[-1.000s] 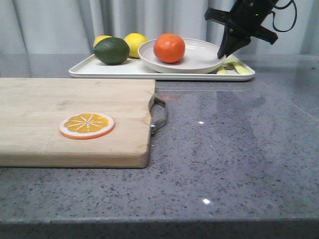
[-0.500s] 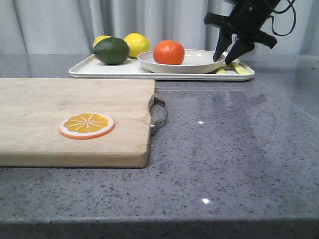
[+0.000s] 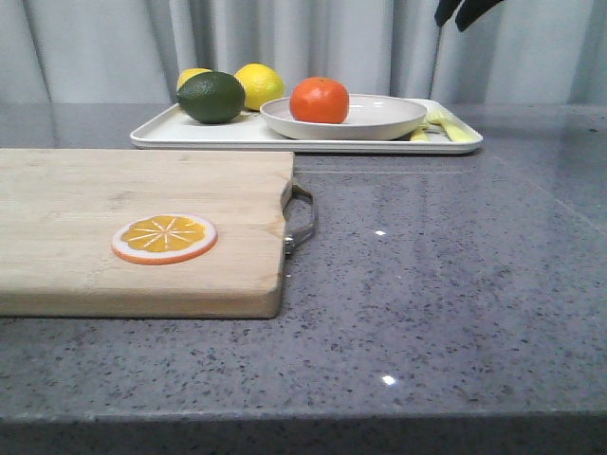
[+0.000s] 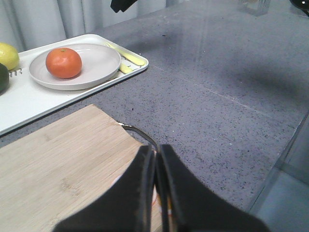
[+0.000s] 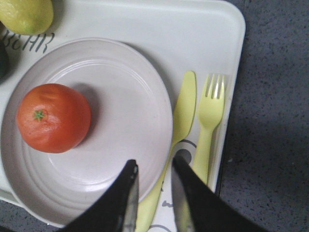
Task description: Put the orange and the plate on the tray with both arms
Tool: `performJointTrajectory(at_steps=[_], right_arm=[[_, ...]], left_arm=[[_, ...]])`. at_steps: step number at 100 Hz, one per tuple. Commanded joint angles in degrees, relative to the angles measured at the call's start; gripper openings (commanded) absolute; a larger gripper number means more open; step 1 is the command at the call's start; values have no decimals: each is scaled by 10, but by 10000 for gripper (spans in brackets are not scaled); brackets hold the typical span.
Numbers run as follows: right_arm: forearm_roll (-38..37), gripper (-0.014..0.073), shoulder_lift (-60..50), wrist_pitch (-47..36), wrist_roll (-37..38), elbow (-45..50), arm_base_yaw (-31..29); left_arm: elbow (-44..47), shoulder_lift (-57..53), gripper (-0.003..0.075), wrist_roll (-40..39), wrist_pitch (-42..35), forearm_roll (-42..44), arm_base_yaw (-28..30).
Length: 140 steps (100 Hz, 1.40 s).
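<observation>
The orange (image 3: pixel 320 100) rests in the off-white plate (image 3: pixel 379 116), which lies flat on the white tray (image 3: pixel 190 136) at the back of the table. From above, the right wrist view shows the orange (image 5: pixel 53 117) toward one side of the plate (image 5: pixel 120 130) on the tray (image 5: pixel 203 29). My right gripper (image 5: pixel 153 169) is open, high over the plate's rim and touching nothing; only its tips (image 3: pixel 453 13) show at the top of the front view. My left gripper (image 4: pixel 155 151) is shut and empty over the cutting board's handle end, far from the plate (image 4: pixel 96 60).
A dark green lime (image 3: pixel 211 96) and two lemons (image 3: pixel 258 83) sit on the tray's left part. A yellow knife (image 5: pixel 181 121) and fork (image 5: pixel 210 116) lie beside the plate. A wooden cutting board (image 3: pixel 95 199) with an orange slice disc (image 3: pixel 164 237) fills the near left.
The right gripper let go of the plate's rim and rose almost out of the front view. The plate, tilted before, now lies flat on the tray.
</observation>
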Motion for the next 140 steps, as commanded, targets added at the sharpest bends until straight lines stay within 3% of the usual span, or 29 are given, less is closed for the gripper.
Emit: performJointTrajectory(at_steps=[1, 18, 40, 67, 100, 140], right_arm=[[3, 93, -54, 14, -9, -18, -2], [4, -72, -81, 34, -9, -14, -2], [20, -66, -147, 20, -22, 37, 7], [-1, -66, -242, 18, -62, 160, 52], [-16, -66, -382, -29, -60, 291, 75], [-27, -66, -623, -148, -60, 589, 75]], left_arm=[[-15, 1, -20, 0, -46, -8, 1], [-15, 1, -20, 0, -46, -8, 1], [-15, 1, -20, 0, -46, -8, 1], [-15, 1, -20, 0, -46, -8, 1], [-15, 1, -20, 0, -46, -8, 1], [-15, 1, -20, 0, -46, -8, 1]])
